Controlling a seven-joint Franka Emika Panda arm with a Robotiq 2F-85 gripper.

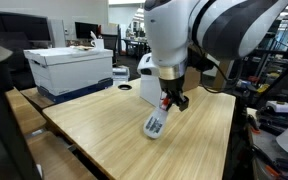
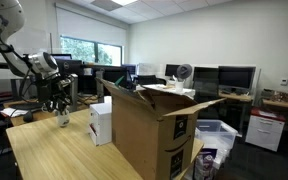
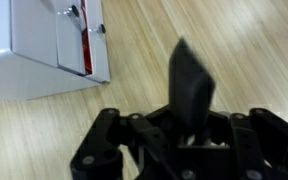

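My gripper hangs low over the wooden table, its fingers pressed together. In the wrist view they meet in one dark wedge with nothing visible between the tips. A small white object with dark markings hangs tilted from the fingertips above the table. The same gripper shows at the table's far end in an exterior view, with the white object under it.
A white box with something red in its partly open drawer stands on the table close to the gripper, also visible as the white box. A large open cardboard box rises nearby. A white lidded box with a blue lower edge sits past the table's edge.
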